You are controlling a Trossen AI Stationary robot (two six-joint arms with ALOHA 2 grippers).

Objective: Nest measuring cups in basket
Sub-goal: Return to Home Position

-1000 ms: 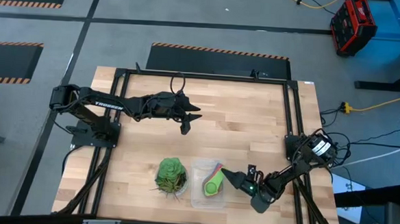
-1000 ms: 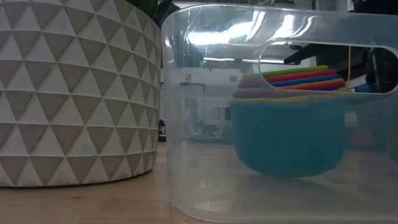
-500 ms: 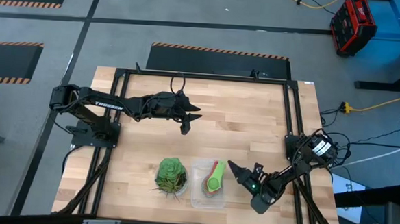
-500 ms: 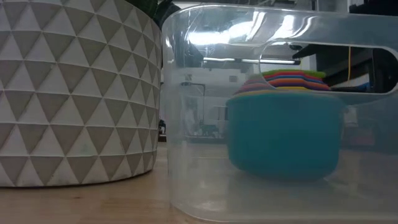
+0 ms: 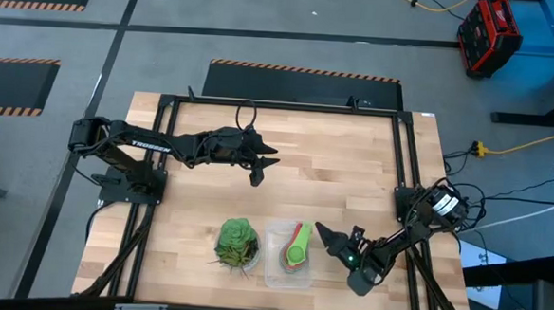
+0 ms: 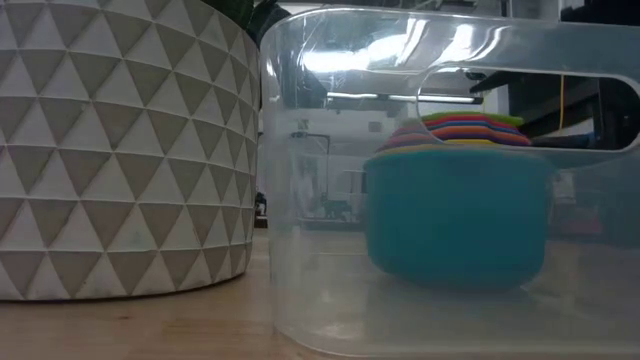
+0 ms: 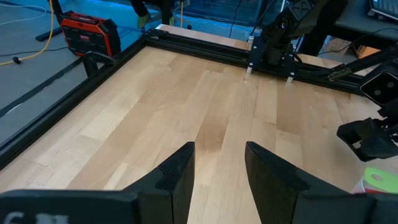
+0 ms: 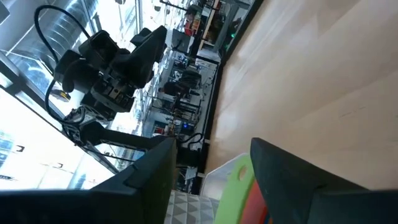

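The measuring cups (image 5: 296,251) stand nested in one stack on the floor of the clear basket (image 5: 271,273), green on top and a big light blue one (image 6: 455,220) outermost. Their handles point toward the table's far right. My right gripper (image 5: 319,229) is level at the basket's right side, open, with the handle ends just beyond its fingertips. My left gripper (image 7: 219,168) hovers open over the bare far middle of the table (image 5: 262,168), holding nothing. My right gripper (image 8: 211,140) has the free ends of the stacked handles (image 8: 239,177) just beyond its fingertips, coming level from the table's right. A gap shows beside the green top handle. The upper finger does not touch the handles; whether the lower one does I cannot tell. The stack rests on the basket's floor.
A green leafy ball in a white patterned pot (image 5: 237,243) stands just left of the basket, close to its wall (image 6: 120,150). A black frame runs round the table's edges (image 5: 405,152). The far half of the wooden table is bare.
My right gripper has rolled its wrist and swung its tip a little toward the far edge, staying beside the basket. The cup stack has turned inside the basket, so its handles have swung round from the right toward the far side, and it now sits level on the basket's floor.
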